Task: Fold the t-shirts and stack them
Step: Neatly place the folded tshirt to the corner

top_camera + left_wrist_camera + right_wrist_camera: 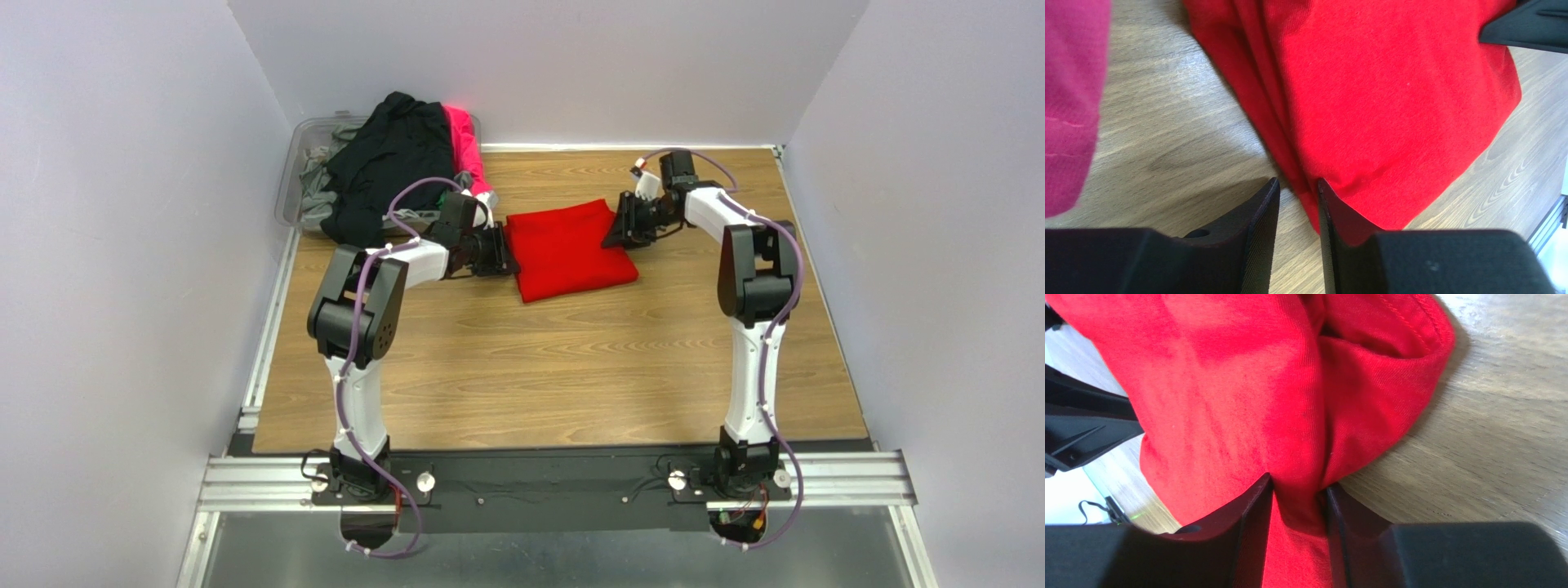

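Currently the red t-shirt lies folded on the table. At its right edge the right gripper pinches a bunched fold of it. At its left edge the left gripper stands slightly parted over bare wood, clamping nothing. Beyond its far-left corner a clear bin holds a heaped black t-shirt, a pink t-shirt and grey cloth.

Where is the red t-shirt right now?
In the top view, the red t-shirt lies folded on the table, between the left pincer and the right pincer, which pinches its edge.
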